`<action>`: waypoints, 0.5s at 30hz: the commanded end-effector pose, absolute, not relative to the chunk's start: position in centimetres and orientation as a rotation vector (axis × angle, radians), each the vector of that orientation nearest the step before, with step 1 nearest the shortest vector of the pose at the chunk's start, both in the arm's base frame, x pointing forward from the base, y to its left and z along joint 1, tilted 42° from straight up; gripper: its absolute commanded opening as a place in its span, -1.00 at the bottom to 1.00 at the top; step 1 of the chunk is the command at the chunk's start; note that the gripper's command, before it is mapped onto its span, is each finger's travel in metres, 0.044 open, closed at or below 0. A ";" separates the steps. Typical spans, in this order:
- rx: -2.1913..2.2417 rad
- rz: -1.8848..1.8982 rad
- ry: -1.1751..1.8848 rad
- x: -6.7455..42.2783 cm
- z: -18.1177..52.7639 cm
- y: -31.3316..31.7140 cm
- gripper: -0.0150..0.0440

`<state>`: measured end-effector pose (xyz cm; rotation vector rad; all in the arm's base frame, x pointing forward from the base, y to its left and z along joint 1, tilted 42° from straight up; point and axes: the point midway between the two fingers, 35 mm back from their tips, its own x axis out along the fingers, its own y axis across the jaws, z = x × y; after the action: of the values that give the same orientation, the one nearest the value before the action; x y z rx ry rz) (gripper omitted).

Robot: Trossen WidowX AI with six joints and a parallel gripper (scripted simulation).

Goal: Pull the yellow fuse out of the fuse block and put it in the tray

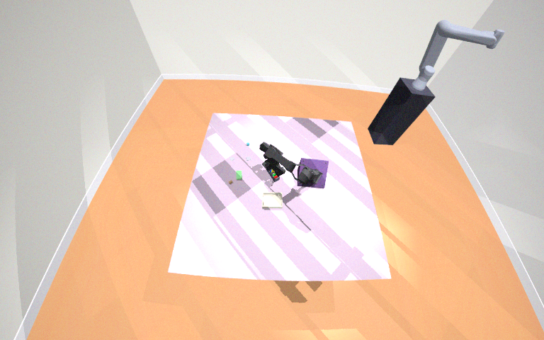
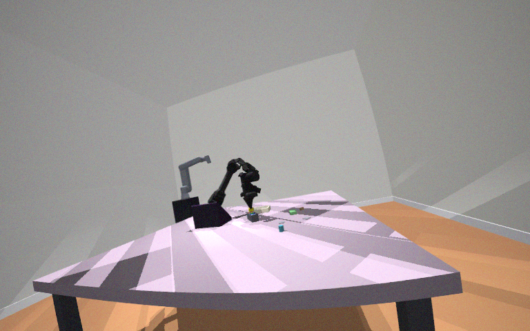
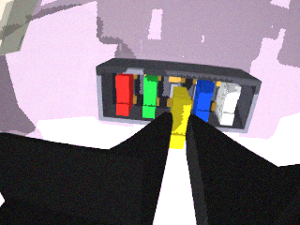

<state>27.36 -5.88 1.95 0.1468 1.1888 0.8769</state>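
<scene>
My gripper [image 3: 178,122] [image 2: 250,208] is shut on the yellow fuse [image 3: 180,118] [image 2: 250,210] and holds it a little above the dark fuse block [image 3: 178,70] [image 2: 253,217] [image 1: 270,173]. In the wrist view the block's middle slot shows under the lifted fuse. The red fuse [image 3: 124,94] and green fuse [image 3: 149,96] stand to its left, the blue fuse [image 3: 204,99] and white fuse [image 3: 229,104] to its right. The cream tray [image 1: 273,200] [image 2: 263,208] [image 3: 22,7] lies on the table beside the block.
A purple box [image 1: 314,171] [image 2: 209,215] holds the arm's base. A green block [image 1: 239,174] [image 2: 292,212], a small brown piece [image 1: 230,181] and a teal piece [image 1: 247,143] [image 2: 281,227] lie on the striped table. A grey robot arm stands on a dark pedestal.
</scene>
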 end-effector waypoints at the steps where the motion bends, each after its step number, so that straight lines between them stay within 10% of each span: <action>1: 0.136 0.878 1.186 27.4 2.2 -6.1 -0.49; 15: 0.136 0.878 1.187 27.3 3.5 -7.3 -0.49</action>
<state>27.18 -6.85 3.07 0.1484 1.1904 0.8779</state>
